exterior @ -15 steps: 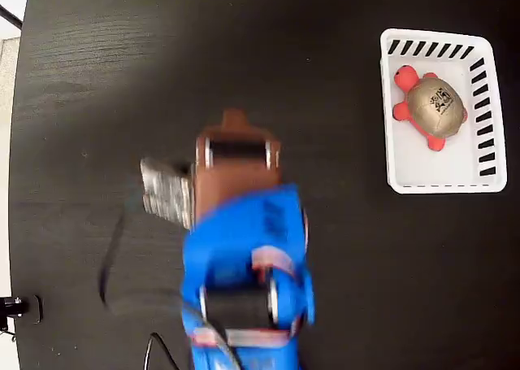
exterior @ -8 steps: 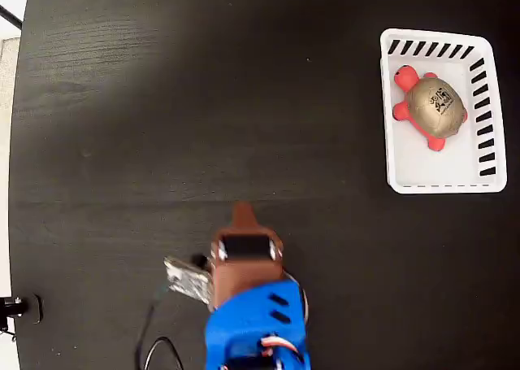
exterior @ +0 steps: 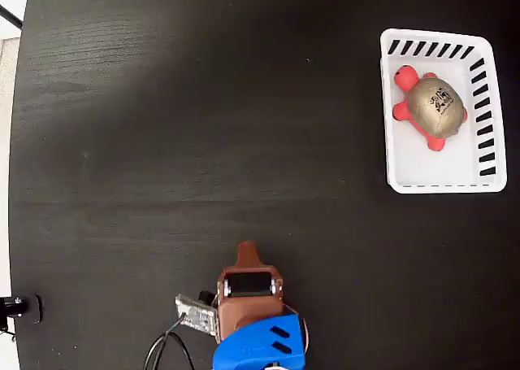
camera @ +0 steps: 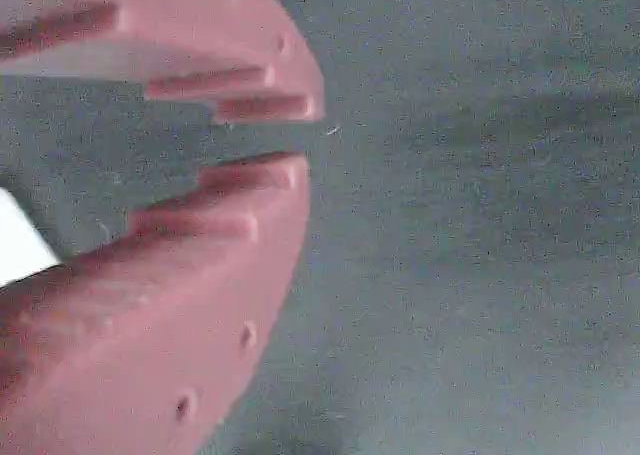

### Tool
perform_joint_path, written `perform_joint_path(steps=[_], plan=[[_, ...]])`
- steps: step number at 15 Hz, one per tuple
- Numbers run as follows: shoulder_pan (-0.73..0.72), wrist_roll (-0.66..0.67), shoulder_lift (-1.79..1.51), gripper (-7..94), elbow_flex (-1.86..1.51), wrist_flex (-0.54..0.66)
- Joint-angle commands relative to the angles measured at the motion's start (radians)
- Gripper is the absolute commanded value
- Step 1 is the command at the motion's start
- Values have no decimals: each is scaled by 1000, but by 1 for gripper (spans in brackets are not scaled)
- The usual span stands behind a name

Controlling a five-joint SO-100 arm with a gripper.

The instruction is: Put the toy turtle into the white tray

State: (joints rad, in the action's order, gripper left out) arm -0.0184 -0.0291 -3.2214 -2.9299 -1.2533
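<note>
Your end effector (exterior: 246, 250) sits at the bottom edge of the fixed view, well apart from everything the task concerns, and it carries nothing. In the wrist view the end effector (camera: 295, 135) shows two reddish-brown fingers (camera: 200, 275) with a narrow gap between their tips, so read them as slightly apart and empty, with only the dark surface (camera: 480, 225) beyond them.

Look first at the toy turtle (exterior: 431, 107). It lies inside the white tray (exterior: 443, 180), in the upper half, shell up, with its red head toward the tray's upper left corner and its legs showing around the gold dome. It seems to rest on the tray floor and none of it hangs over the rim. The tray stands at the upper right of the black surface (exterior: 203, 102), its slotted sides along the top and right edges.

By this evidence you can judge the placing done: the turtle is in and released. What is left, if anything, is only to park the blue arm (exterior: 260, 350), which is already close to its base.
</note>
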Motion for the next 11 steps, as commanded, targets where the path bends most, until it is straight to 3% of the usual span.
perform_joint_path(steps=[1,11], plan=[[-11,-9,-31,0,12,-18],[-14,2,-31,0,12,-18]])
